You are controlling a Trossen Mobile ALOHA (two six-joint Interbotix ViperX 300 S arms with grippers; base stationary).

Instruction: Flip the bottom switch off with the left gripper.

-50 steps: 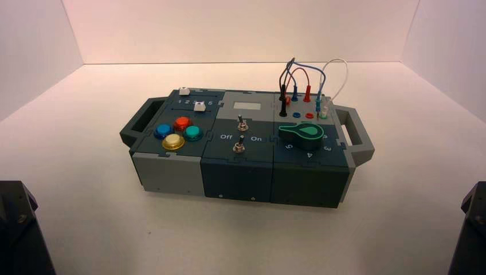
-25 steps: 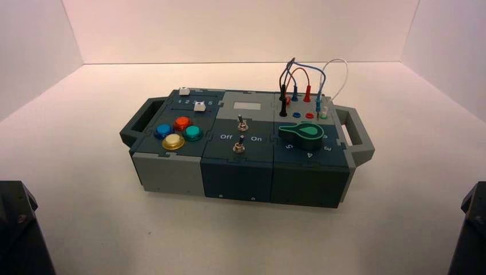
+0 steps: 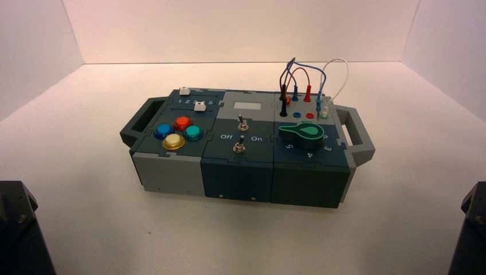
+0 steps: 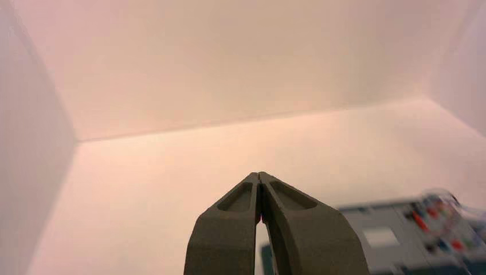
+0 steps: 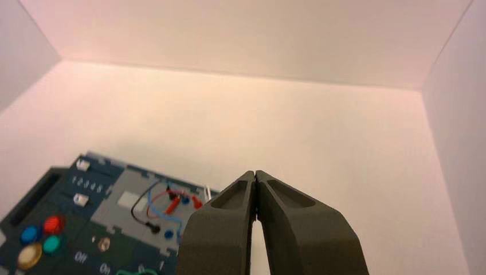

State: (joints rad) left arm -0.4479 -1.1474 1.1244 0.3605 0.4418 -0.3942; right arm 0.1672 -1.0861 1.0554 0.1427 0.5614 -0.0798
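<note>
The bottom switch (image 3: 238,147) is a small metal toggle on the dark teal middle panel of the box (image 3: 172,172), between the "Off" and "On" lettering, nearer the front than the like toggle (image 3: 243,123). My left gripper (image 4: 259,175) is shut and empty, moving high at the near left, far from the box; only the box's far corner (image 4: 401,235) shows in its view. My right gripper (image 5: 255,173) is shut and empty, moving at the near right. The bottom switch is out of both wrist views.
On the box, coloured round buttons (image 3: 177,133) and two white sliders (image 3: 199,106) sit left. A green knob (image 3: 302,132) and plugged wires (image 3: 304,77) sit right. Handles (image 3: 139,117) stick out at both ends. White walls enclose the table.
</note>
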